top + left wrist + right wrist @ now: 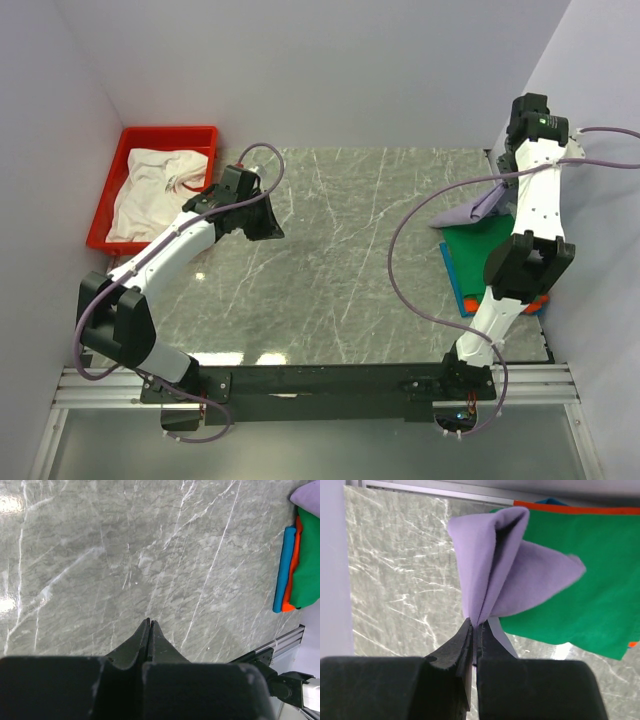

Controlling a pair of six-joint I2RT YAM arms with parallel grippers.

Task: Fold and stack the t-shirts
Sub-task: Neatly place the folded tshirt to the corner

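My right gripper is shut on a fold of the pale lavender t-shirt and holds it bunched above the folded green t-shirt. In the top view the lavender shirt hangs at the right, over the green shirt, which tops a stack with orange and blue shirts under it. A crumpled white t-shirt lies in the red tray. My left gripper is shut and empty above bare marble, near the tray in the top view.
White walls close in at the left, back and right. The red tray sits at the far left corner. The grey marble tabletop lies between the arms. A purple cable loops off the right arm over the table.
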